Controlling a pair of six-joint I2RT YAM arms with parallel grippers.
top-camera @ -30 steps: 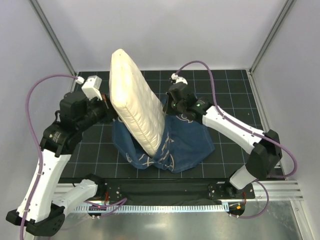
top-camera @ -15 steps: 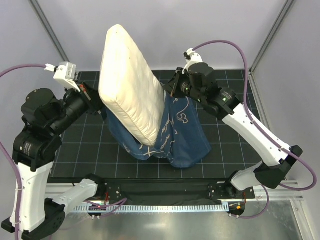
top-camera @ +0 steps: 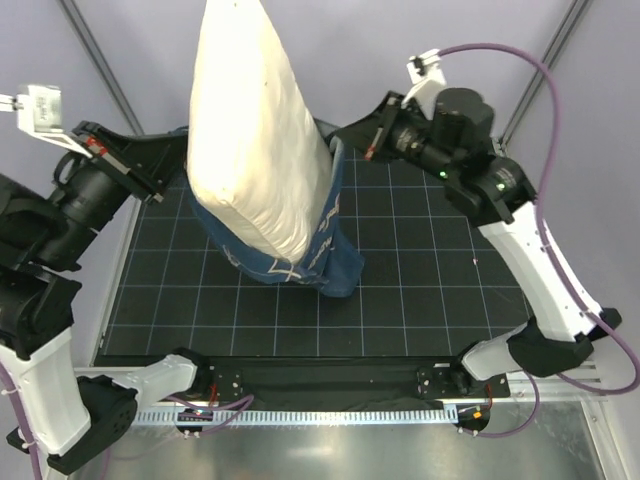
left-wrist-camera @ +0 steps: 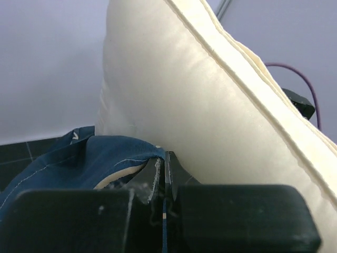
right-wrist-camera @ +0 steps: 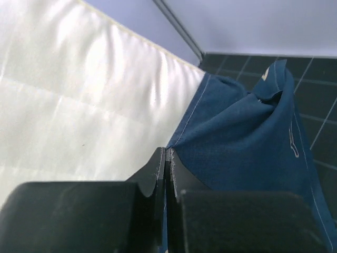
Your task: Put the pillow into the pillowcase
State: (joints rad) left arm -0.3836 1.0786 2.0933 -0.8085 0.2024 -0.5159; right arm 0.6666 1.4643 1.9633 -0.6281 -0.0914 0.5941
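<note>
The cream-white pillow [top-camera: 250, 130] stands tall and tilted, its lower end inside the navy-blue pillowcase [top-camera: 325, 240], which hangs lifted off the mat. My left gripper [top-camera: 172, 170] is shut on the pillowcase's opening edge at the pillow's left side. In the left wrist view the blue hem [left-wrist-camera: 105, 158] runs into my shut gripper [left-wrist-camera: 165, 161], with the pillow [left-wrist-camera: 210, 116] right behind. My right gripper [top-camera: 352, 140] is shut on the opposite edge of the opening. In the right wrist view the pillowcase [right-wrist-camera: 247, 137] is pinched at my gripper [right-wrist-camera: 167, 154], beside the pillow [right-wrist-camera: 89, 100].
A black gridded mat [top-camera: 430, 290] covers the table. Grey walls and metal frame posts [top-camera: 95, 50] enclose the back and sides. Purple cables [top-camera: 520, 55] loop off both arms.
Both arms have risen and spread outward, lifting the pillowcase off the mat. The pillow has come up more upright, and the case hangs narrower below it.
</note>
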